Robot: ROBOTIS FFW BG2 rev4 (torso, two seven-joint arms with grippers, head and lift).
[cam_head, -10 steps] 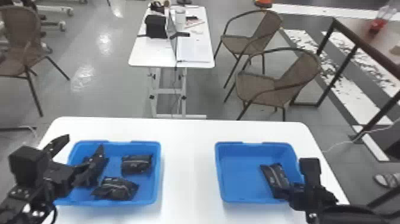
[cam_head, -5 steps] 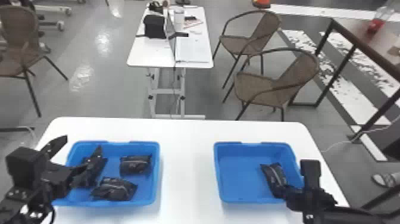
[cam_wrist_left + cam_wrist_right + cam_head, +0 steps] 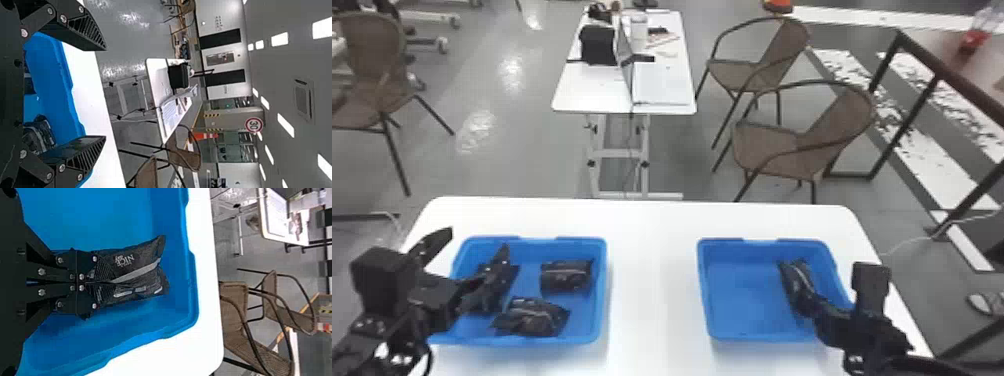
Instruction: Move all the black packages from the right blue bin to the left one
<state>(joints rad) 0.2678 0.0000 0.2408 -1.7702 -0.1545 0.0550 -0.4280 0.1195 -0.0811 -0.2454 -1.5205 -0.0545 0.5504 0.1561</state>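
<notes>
Lifting straight up, the right gripper (image 3: 111, 282), jaws pinching the package (image 3: 137, 264), should clear the bin (image 3: 192, 286) wall beyond them; the left gripper (image 3: 105, 93) has jaws apart.

The left gripper (image 3: 478, 240) hides the near left corner of the left blue bin (image 3: 604, 290) and a bit of the leftmost black package (image 3: 507, 277). The right gripper (image 3: 805, 301) covers one end of the last black package (image 3: 793, 272). In the head view, the left arm (image 3: 362, 340) and right arm (image 3: 912, 365) run off the edge, and the front of the counter (image 3: 652, 280) is cut off. Little things (image 3: 659, 31) on the back counter (image 3: 567, 97) are too small and fuzzy to name.
</notes>
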